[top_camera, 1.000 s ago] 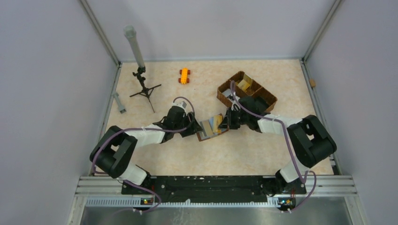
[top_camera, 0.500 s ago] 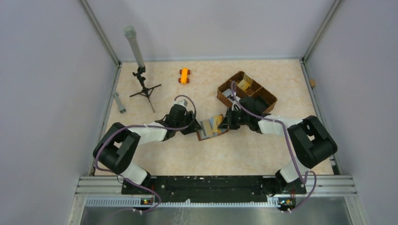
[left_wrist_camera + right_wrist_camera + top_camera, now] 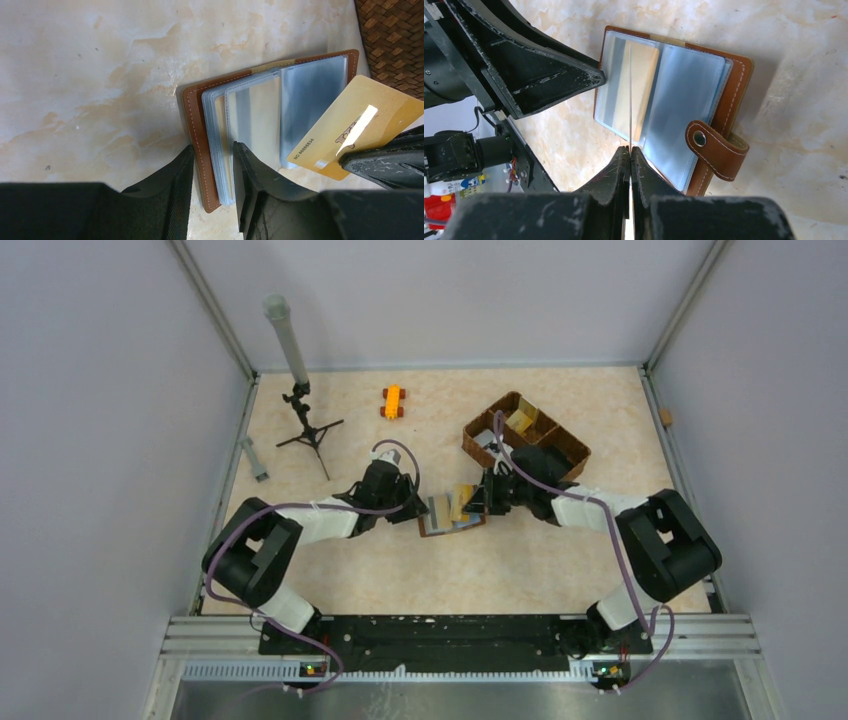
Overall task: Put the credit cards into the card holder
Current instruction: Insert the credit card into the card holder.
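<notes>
Two grippers are in view. The right gripper (image 3: 630, 150) has its fingers pressed together on one gold rectangular credit card (image 3: 350, 130). That card appears only as a thin edge-on line in the right wrist view, and in the left wrist view its lower right corner is hidden under the finger. The left gripper (image 3: 213, 147) has its fingers apart, one on each side of the near left edge of the single brown leather bifold card holder (image 3: 192, 125); I cannot tell whether they squeeze it. The holder lies open on the beige marbled table (image 3: 440, 570) at the middle of the top view, between the two grippers. Its white-stitched cover faces down, a stack of clear plastic sleeves (image 3: 310, 95) is fanned upward, and one snap tab (image 3: 711, 150) with a metal stud folds over its edge. A second yellowish card (image 3: 644, 75) shows through one sleeve; the sleeves overlap too much to count. Just up and right of the holder stands one brown woven compartmented basket (image 3: 470, 445), with something yellow inside that is too small to identify. In the upper left of the top view are one orange toy car (image 3: 393, 401) and one black tripod (image 3: 310, 430) carrying a grey tube.
</notes>
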You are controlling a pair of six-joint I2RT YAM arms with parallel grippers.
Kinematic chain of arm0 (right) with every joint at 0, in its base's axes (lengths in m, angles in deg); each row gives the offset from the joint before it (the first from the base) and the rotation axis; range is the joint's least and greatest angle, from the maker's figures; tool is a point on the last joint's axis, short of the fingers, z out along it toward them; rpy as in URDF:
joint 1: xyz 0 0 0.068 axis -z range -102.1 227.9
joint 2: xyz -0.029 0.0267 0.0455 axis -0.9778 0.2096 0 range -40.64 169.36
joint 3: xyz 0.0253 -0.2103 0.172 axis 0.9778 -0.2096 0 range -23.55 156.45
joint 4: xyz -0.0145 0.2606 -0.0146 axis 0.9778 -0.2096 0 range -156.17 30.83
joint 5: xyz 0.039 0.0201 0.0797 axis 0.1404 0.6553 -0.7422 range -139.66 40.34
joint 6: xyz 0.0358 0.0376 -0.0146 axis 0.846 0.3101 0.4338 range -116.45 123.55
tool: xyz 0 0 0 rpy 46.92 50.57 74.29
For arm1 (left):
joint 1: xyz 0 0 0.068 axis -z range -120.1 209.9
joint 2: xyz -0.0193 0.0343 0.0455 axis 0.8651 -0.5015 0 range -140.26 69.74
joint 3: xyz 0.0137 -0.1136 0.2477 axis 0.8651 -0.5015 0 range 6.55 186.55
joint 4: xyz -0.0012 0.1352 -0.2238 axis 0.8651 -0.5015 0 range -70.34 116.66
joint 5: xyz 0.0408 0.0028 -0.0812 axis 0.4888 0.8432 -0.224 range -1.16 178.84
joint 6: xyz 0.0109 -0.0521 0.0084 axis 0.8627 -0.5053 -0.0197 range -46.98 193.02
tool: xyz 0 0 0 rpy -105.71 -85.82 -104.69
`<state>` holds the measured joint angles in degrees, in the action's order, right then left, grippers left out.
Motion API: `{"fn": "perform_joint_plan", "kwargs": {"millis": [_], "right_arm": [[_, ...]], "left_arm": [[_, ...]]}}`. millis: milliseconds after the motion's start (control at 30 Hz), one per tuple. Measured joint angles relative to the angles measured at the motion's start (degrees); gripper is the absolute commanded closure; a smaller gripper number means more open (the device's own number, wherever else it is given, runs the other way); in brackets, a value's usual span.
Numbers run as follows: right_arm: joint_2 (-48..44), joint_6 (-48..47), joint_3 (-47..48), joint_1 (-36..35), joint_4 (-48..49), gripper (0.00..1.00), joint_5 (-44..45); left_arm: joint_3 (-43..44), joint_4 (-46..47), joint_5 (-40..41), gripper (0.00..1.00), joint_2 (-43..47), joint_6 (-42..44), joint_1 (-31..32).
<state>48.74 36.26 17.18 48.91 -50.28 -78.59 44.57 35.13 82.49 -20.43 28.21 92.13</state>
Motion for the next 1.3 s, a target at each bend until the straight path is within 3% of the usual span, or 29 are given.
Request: {"fn": "perform_joint_plan", "kwargs": {"millis": [867,1300], "right_arm": [[2.69,0.59,-0.26,0.0,0.72,1.0,1.88],[8.33,2.71,1.38,-1.44,1.86,1.0,-0.74]], "left_arm": [[0.35,0.22,0.13,0.63,-0.48,0.46,0.0],[0.35,0.66,-0.31,0.64,-0.74,0.57,-0.07]]}}
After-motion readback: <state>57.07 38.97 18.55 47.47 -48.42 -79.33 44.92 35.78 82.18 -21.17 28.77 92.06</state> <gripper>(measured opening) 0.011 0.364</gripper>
